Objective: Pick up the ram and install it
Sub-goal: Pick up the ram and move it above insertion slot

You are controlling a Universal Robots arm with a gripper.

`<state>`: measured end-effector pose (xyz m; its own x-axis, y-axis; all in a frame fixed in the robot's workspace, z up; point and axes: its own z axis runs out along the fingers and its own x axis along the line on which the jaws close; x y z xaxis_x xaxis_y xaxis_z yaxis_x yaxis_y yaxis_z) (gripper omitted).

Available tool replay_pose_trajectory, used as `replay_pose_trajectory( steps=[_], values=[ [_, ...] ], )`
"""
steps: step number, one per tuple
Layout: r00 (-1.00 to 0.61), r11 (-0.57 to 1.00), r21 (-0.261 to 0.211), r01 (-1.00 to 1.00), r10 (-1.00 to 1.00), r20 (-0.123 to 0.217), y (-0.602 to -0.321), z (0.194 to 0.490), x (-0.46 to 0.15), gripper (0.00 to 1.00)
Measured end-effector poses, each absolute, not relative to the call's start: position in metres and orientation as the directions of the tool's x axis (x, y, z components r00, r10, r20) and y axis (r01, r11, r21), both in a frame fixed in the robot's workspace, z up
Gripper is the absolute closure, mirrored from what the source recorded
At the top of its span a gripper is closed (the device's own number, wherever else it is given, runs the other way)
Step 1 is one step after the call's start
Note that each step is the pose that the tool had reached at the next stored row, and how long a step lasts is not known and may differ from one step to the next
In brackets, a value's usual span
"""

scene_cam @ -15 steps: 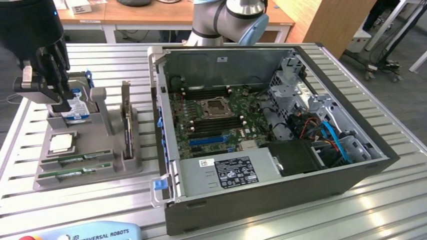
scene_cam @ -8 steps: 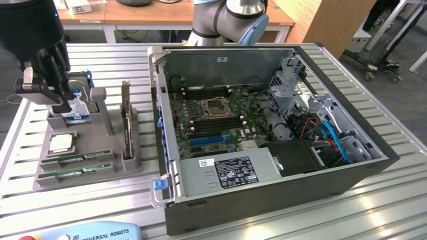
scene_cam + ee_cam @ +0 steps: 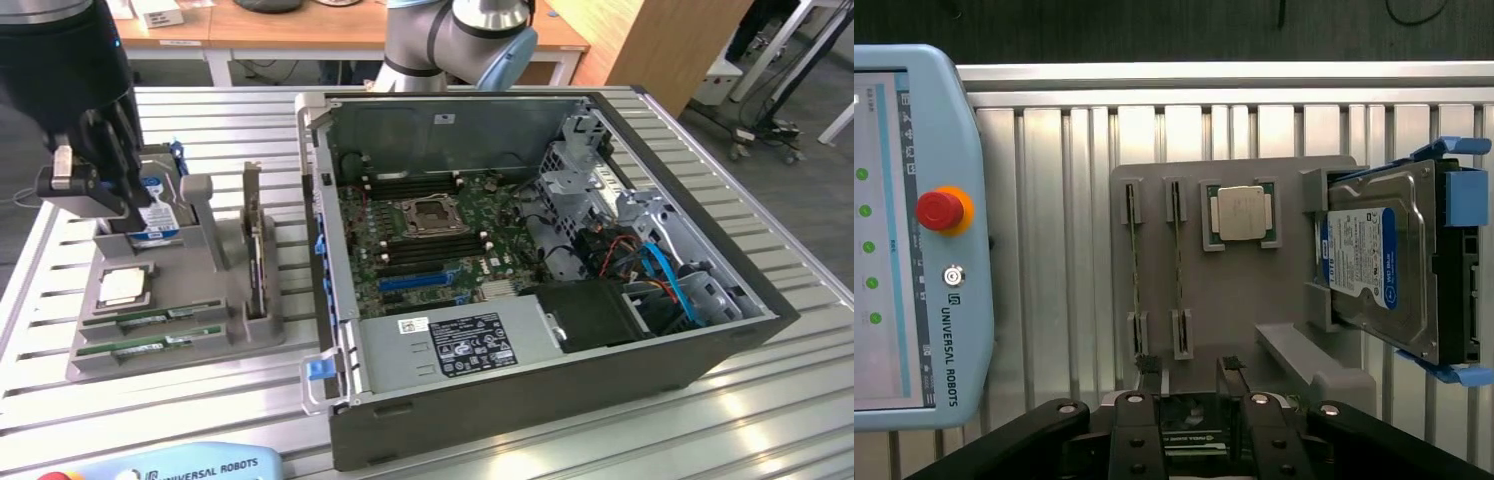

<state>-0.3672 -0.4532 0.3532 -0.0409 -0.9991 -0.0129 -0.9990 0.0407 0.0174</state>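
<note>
Slatted table (image 3: 1054, 200) — tool (image 3: 1188, 366), jaws apart, near ram (image 3: 1177, 255).

This is a robot lab, a room for work. A robot arm (image 3: 461, 30) stands by a metal table (image 3: 747, 400). On the table sit an open computer (image 3: 534, 250), a tray (image 3: 1254, 290) with ram (image 3: 1137, 270) and a control pad (image 3: 914, 240) with a red stop button (image 3: 939, 210). Wooden desks (image 3: 267, 35) stand behind.

The slatted bench (image 3: 781, 425) carries an open computer case (image 3: 534, 410). Beside it lie a grey holder (image 3: 262, 326) and a pendant (image 3: 187, 466).
</note>
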Motion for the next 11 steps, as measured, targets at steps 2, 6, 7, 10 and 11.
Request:
replay_pose_trajectory(
  steps=[2,6,7,10,11],
  values=[
    [-0.041,0.041,0.017,-0.999,-0.999,-0.013,-0.4532,0.3518,-0.3672,0.65],
    [-0.041,0.041,0.017,-0.999,-0.999,-0.013,-0.4532,0.3499,-0.3672,0.65],
    [-0.041,0.041,0.017,-0.999,-0.999,-0.013,-0.4532,0.3495,-0.3672,0.65],
    [-0.041,0.041,0.017,-0.999,-0.999,-0.013,-0.4532,0.3482,-0.3672,0.65],
    [-0.041,0.041,0.017,-0.999,-0.999,-0.013,-0.4532,0.3477,-0.3672,0.65]
  ],
)
